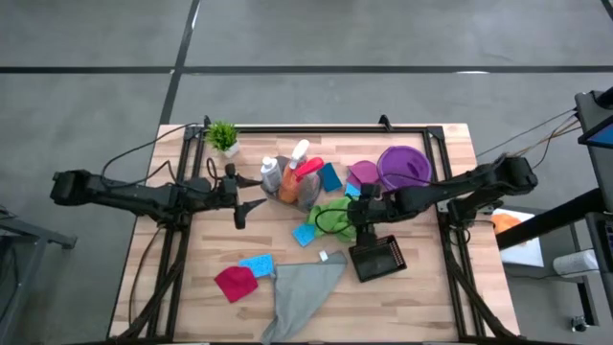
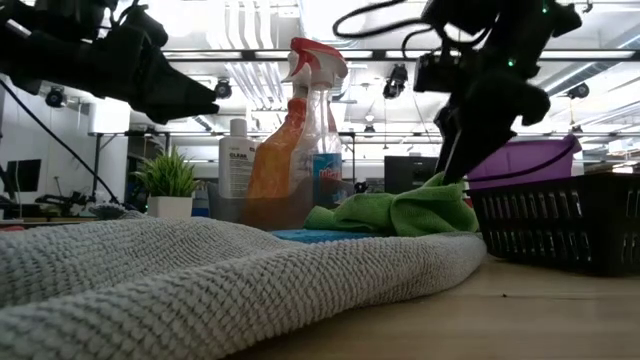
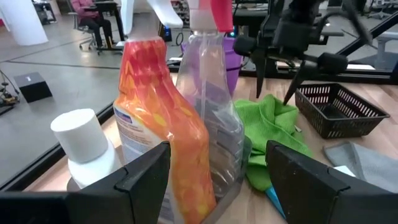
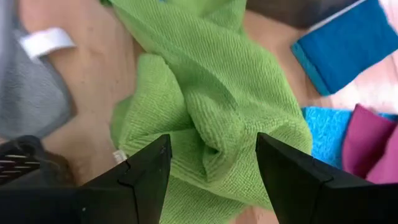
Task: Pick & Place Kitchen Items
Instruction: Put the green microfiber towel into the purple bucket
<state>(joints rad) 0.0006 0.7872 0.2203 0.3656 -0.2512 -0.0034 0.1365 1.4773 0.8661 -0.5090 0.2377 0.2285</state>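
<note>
Three bottles [image 1: 287, 172] stand clustered; one green cloth [image 1: 332, 217] lies under the spread right gripper [image 4: 211, 163]. The left gripper [image 3: 217, 168], spread, faces the bottles.

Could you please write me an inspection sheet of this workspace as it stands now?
Surface: wooden table, black frame.
Job's things: bottles clustered in a grey bin; green cloth; grey cloth; red cloth; blue sponges; black basket; purple bin.
Clutter: potted plant.
Grippers: left gripper open, facing the bottles; right gripper open, over the green cloth.
Cables: cables run along the left arm.
Surroundings: seated person in the room behind.
</note>
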